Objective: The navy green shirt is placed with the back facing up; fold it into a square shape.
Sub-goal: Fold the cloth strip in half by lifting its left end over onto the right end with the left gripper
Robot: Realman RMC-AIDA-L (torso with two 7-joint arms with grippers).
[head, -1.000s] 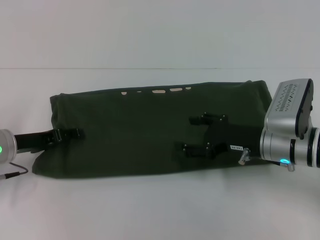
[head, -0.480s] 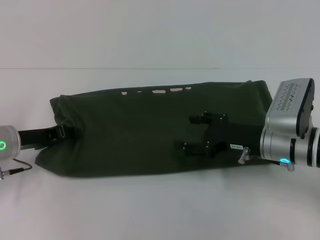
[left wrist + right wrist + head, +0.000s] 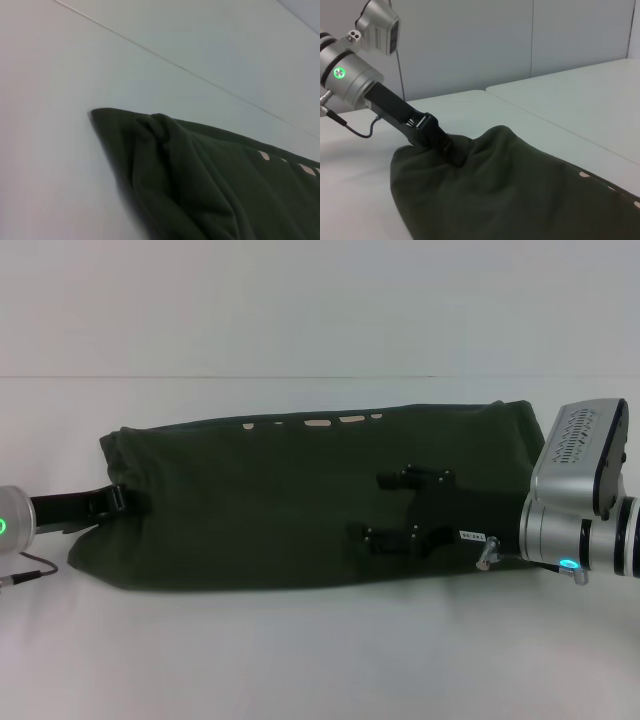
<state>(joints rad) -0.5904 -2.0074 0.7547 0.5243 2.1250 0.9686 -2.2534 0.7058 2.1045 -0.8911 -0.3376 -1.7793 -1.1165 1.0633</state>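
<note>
The navy green shirt (image 3: 270, 500) lies on the white table as a long band folded lengthwise, running left to right. My left gripper (image 3: 118, 500) is at the band's left end, and its tip is sunk into bunched cloth there. The right wrist view shows that gripper (image 3: 445, 142) from across the shirt (image 3: 520, 200), with the cloth humped up around it. My right gripper (image 3: 408, 507) stands open low over the right part of the band, nothing between its fingers. In the left wrist view only the shirt's left corner (image 3: 210, 190) and bare table show.
The white table (image 3: 300, 660) reaches out on all sides of the shirt. A thin cable (image 3: 25, 575) hangs from the left wrist beside the shirt's left end. A seam in the tabletop (image 3: 200, 377) runs behind the shirt.
My left gripper has barely moved at the cloth's left edge, and the lower left corner has bunched inward. The right arm has not moved.
</note>
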